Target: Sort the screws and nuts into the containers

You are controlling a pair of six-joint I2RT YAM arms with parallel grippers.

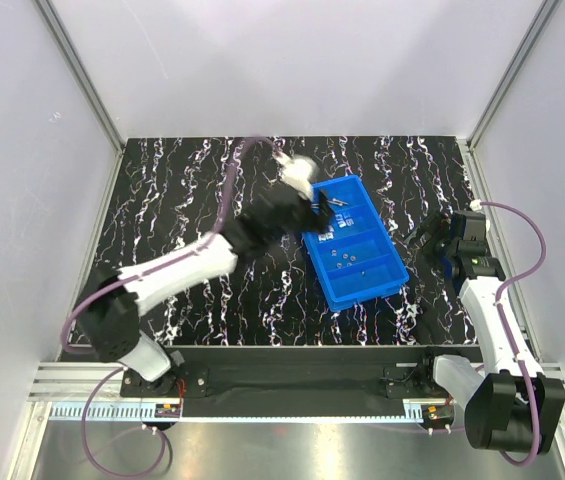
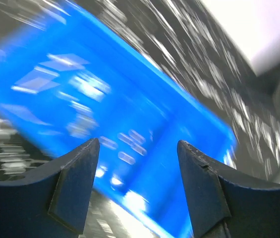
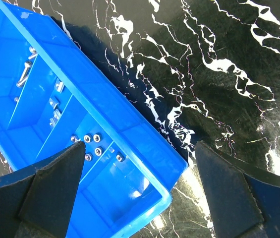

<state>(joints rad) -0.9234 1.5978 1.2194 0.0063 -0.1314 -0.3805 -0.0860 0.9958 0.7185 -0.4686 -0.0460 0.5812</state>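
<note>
The screws (image 3: 23, 74) lie in the far end section of the blue tray (image 3: 115, 106), a few thin silver sticks close to the cross wall. The nuts (image 3: 92, 144) sit two sections closer to me, a little bunch of stubby silver bits spread on the blue floor. In the thin section between them I see some more small silver bits, but I cannot tell which kind they are. From the top camera the screws (image 1: 337, 202) show as tiny grey lines at the far end of the tray (image 1: 370, 293), and the nuts (image 1: 345, 257) as tiny dots nearer the middle. The tray sits tilted on the table (image 1: 212, 180), which is black with white squiggly lines, and it is a bit right of the middle. My left gripper (image 1: 324, 207) reaches over the far left part of the tray, close to the screws. In its own camera the left gripper (image 2: 137, 145) has its two fingers spread wide with nothing between them, and the tray (image 2: 130, 99) below is all blurry. My right gripper (image 1: 440, 235) is off to the right of the tray, not touching it. In its camera the right gripper (image 3: 137, 148) is also spread wide and holds nothing.
</note>
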